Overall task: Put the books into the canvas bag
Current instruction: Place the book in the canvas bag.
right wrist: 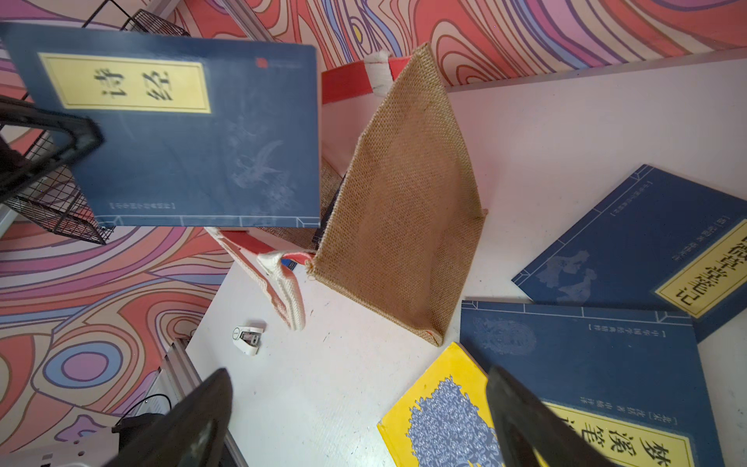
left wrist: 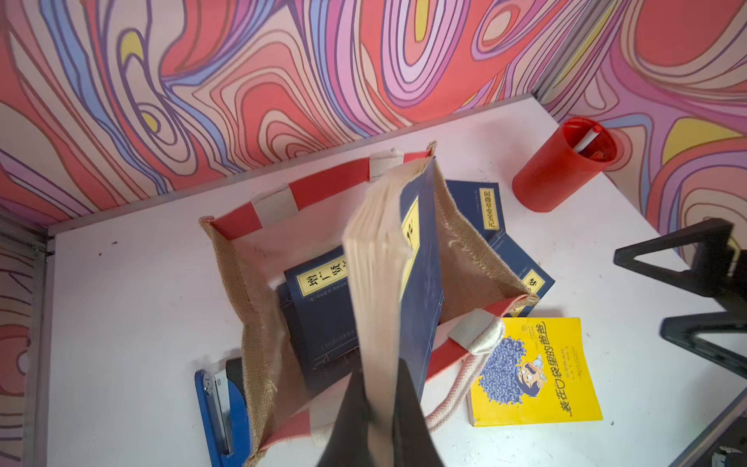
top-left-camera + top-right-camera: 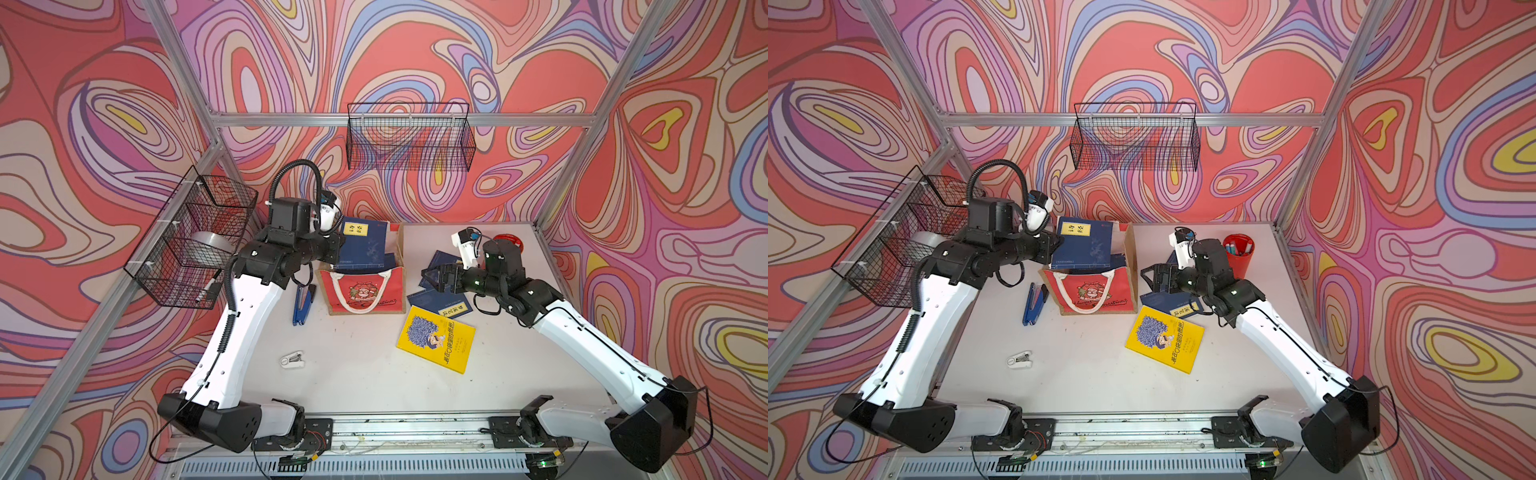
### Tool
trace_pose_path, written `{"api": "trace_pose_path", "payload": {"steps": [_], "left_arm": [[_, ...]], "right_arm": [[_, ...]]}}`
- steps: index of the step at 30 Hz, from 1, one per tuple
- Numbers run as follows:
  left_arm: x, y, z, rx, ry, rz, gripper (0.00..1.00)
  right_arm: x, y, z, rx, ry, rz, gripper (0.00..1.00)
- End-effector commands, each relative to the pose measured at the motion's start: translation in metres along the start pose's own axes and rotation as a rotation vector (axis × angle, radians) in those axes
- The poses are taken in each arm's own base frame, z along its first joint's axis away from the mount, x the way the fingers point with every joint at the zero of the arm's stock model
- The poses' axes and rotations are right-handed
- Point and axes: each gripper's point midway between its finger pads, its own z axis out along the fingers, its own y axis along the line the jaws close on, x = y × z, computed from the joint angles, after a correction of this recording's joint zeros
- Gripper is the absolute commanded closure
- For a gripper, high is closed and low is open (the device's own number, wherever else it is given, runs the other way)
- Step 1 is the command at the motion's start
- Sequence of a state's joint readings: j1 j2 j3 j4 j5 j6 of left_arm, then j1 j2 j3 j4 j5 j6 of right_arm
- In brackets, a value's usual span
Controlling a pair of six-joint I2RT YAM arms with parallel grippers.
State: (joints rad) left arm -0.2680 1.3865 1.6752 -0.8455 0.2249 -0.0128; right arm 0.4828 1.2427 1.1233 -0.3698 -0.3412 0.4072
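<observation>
Thin navy book (image 3: pixel 365 248) — coarse jute bag (image 3: pixel 390 291)

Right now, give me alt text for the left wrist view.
The left fingers grip a navy book edge-on over the open canvas bag, where another navy book lies. On the table around the bag: two more navy books, a yellow book, a red pen cup, a blue stapler.

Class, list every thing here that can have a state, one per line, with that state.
Canvas bag: upright, open, navy book inside.
Left gripper: jaws shut on held book.
Held book: upright over the bag's mouth.
Right gripper: jaws open, empty.
Loose navy books: flat, overlapping, outside bag.
Yellow book: closed, flat on table.
Pen cup: upright, holding pens.
</observation>
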Motion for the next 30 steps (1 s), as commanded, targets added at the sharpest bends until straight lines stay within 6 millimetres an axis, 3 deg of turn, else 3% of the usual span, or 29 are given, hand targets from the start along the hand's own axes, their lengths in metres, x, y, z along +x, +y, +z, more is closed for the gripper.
{"api": "trace_pose_path", "payload": {"steps": [1, 10, 17, 24, 27, 29, 30], "left_arm": [[-0.003, 0.001, 0.008, 0.012, 0.021, 0.027, 1.00], [0.008, -0.004, 0.068, 0.112, 0.155, -0.018, 1.00], [0.040, -0.001, 0.109, 0.145, 0.285, -0.087, 1.00], [0.064, 0.008, 0.139, 0.173, 0.381, -0.180, 1.00], [0.073, 0.018, 0.145, 0.153, 0.424, -0.208, 0.89], [0.073, 0.022, 0.145, 0.143, 0.434, -0.211, 0.68], [0.072, 0.023, 0.144, 0.138, 0.430, -0.208, 0.63]], "right_arm": [[-0.008, 0.004, -0.006, -0.012, -0.025, -0.023, 0.02], [-0.002, 0.010, -0.012, -0.045, -0.034, -0.024, 0.01], [-0.003, 0.046, -0.020, -0.222, -0.021, -0.104, 0.02], [-0.003, 0.048, -0.013, -0.194, 0.011, -0.147, 0.02], [0.000, 0.045, -0.012, -0.188, 0.014, -0.138, 0.01], [0.002, 0.043, -0.012, -0.181, 0.014, -0.134, 0.02], [0.003, 0.043, -0.013, -0.179, 0.014, -0.133, 0.02]]}}
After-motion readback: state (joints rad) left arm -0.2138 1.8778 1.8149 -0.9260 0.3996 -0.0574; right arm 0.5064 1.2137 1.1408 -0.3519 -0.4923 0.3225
